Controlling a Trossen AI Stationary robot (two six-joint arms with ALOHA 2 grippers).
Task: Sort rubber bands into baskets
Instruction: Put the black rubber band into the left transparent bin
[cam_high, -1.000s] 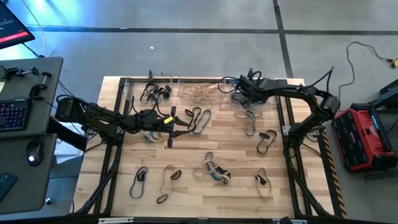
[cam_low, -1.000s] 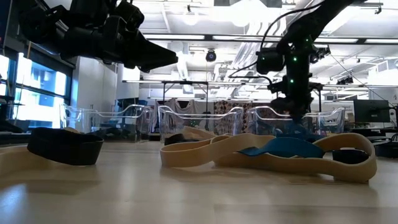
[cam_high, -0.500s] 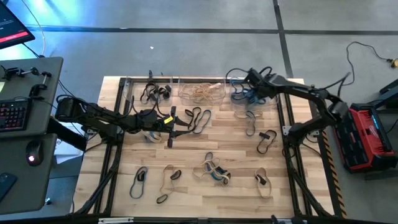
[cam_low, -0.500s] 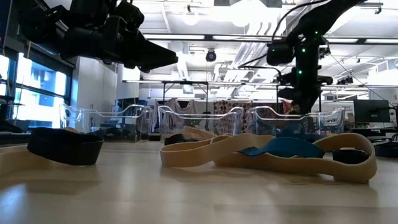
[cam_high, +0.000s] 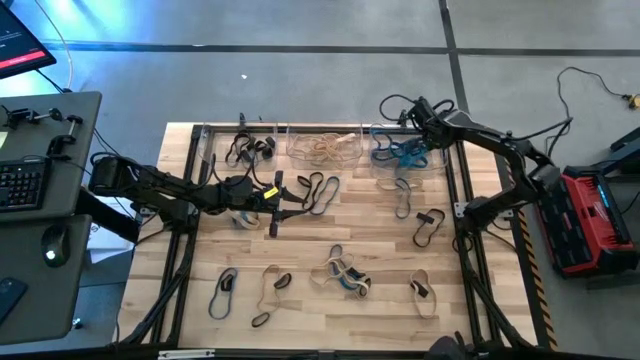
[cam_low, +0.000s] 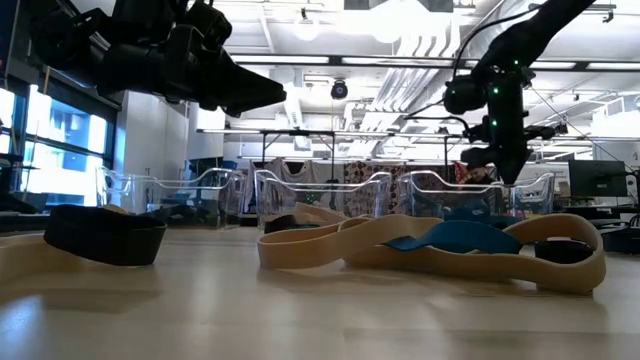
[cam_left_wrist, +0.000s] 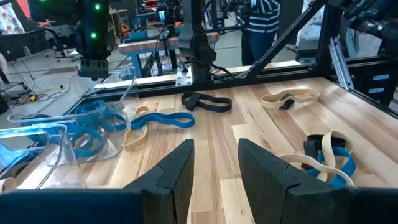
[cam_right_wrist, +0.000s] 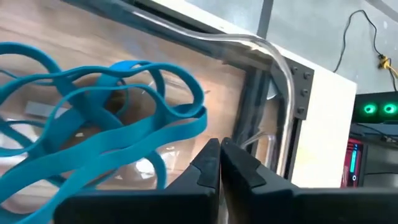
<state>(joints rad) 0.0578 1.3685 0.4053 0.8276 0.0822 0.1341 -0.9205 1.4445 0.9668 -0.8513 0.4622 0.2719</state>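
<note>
Right gripper (cam_high: 418, 108) has lifted off the blue-band basket (cam_high: 405, 166) and drawn back toward its far rim; jaws now closed, empty. Blue rubber bands (cam_right_wrist: 93, 118) lie inside, so that drop looks finished. Left gripper (cam_left_wrist: 214, 165) hovers short of the baskets, jaws part open, empty. Loose bands (cam_high: 340, 272) remain on the tabletop (cam_high: 380, 250).

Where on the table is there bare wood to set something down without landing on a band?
The widest bare patch lies between the left pincer and the tangle of bands nearer the front. The front right corner past the tan band is bare too. The back edge is crowded: three bins, with the right pincer above the blue-filled bin.
</note>
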